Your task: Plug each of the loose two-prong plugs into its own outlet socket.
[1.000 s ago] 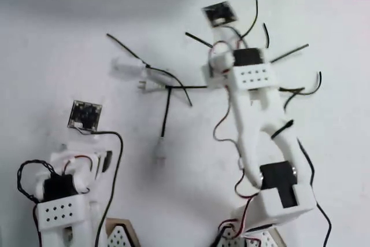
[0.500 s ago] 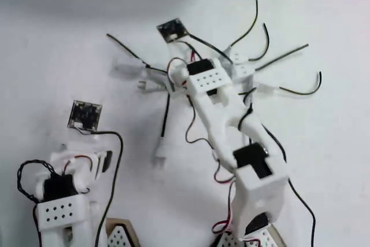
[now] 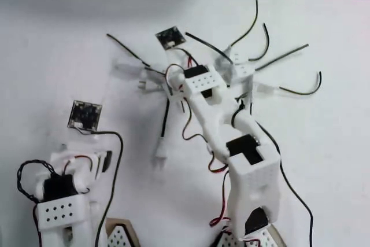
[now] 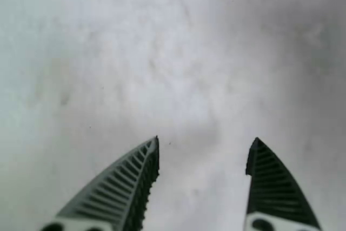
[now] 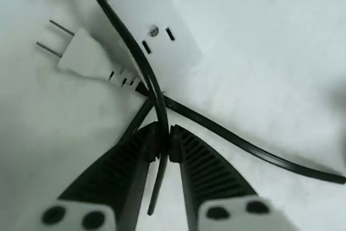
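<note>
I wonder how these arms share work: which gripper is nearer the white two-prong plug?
Right. The right gripper pinches a black cable just beside the plug; the left gripper hangs open over bare table, far off.

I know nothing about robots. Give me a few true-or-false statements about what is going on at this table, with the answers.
1. The right arm's fingers are shut on a black cable. True.
2. The left arm's fingers hold a plug. False: they are open over the bare table.
3. The white plug next to the outlet socket is plugged in. False: it lies beside the socket with both prongs bare.
4. A second plug lies loose on the table, nearer the arms' bases. True.
</note>
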{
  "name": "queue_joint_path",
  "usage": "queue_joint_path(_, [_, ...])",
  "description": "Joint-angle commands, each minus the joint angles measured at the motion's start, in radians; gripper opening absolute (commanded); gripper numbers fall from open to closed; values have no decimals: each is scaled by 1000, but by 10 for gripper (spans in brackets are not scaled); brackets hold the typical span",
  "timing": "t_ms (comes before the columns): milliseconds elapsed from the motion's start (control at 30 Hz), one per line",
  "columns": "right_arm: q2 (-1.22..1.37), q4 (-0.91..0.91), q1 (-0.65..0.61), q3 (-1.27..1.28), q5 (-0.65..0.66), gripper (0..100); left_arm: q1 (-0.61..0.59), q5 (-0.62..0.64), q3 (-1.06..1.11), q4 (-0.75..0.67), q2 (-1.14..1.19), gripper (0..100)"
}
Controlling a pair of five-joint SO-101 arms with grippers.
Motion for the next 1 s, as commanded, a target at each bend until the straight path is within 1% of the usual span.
queue_joint_path(0, [-119,74,4,-48,0,19,-12,-12,-5,5,-21,258])
queue_joint_path(133, [-194,180,-8,-46,0,18,-12,-12,-3,5,-21,257])
queue_joint_path(333, [-292,418,-107,-46,2,18,-12,-12,-3,5,-21,257])
queue_joint_path(533, [-404,627,-157,-46,2,18,-12,-12,-3,5,-21,258])
queue_joint_path(633, [-444,734,-205,-46,-6,18,-12,-12,-3,3,-21,259])
queue_joint_path(733, [-455,811,-265,-46,-15,22,-12,-12,-3,3,-21,259])
queue_joint_path(767, [-455,822,-277,-46,-43,22,-12,-12,-3,3,-21,259])
queue_joint_path(800, [-456,826,-286,-46,-87,33,-12,-12,-3,3,-21,259])
queue_joint_path(867, [-463,834,-291,-46,-164,91,-12,-12,-3,3,-21,259])
queue_joint_path(967, [-464,848,-291,-49,-198,176,-12,-12,-3,3,-21,259])
